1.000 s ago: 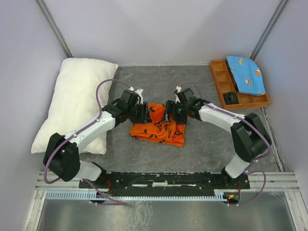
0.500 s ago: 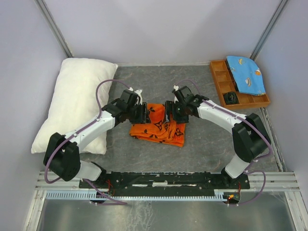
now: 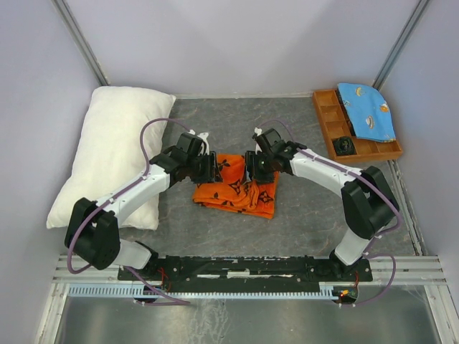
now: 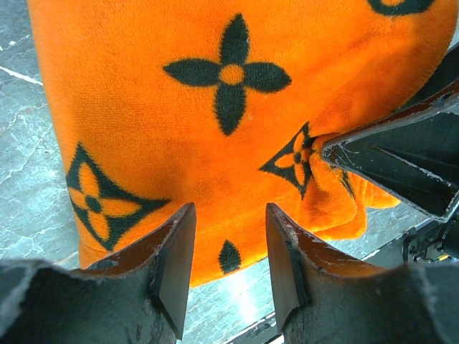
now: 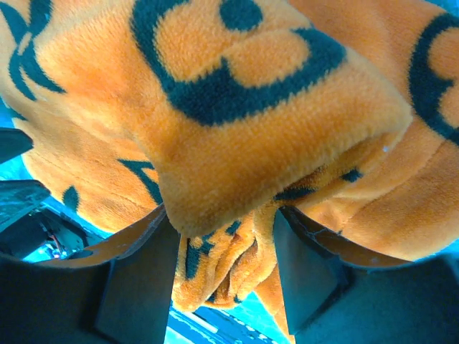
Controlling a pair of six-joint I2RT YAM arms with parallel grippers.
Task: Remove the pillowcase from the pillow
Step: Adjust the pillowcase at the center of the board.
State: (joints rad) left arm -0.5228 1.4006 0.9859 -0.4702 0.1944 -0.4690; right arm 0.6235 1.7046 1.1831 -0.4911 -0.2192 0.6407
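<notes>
pillow [image 3: 115, 154]: bare, left side, beside the left arm | left gripper [image 4: 229, 215]: jaws half spread at pillowcase [image 3: 237, 190] far-left edge, cloth showing in the gap | pillowcase: crumpled mid-table between both claws | right gripper [image 5: 226, 215]: closing on a thick fold, far-right edge | tray [image 3: 330, 122]: far right

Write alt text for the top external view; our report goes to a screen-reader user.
Two robot arms reach inward, the left gripper and right gripper meeting at the far edge of a crumpled orange pillowcase in the middle. A bare white pillow lies at the left; a wooden tray with a blue cloth sits far right.
</notes>
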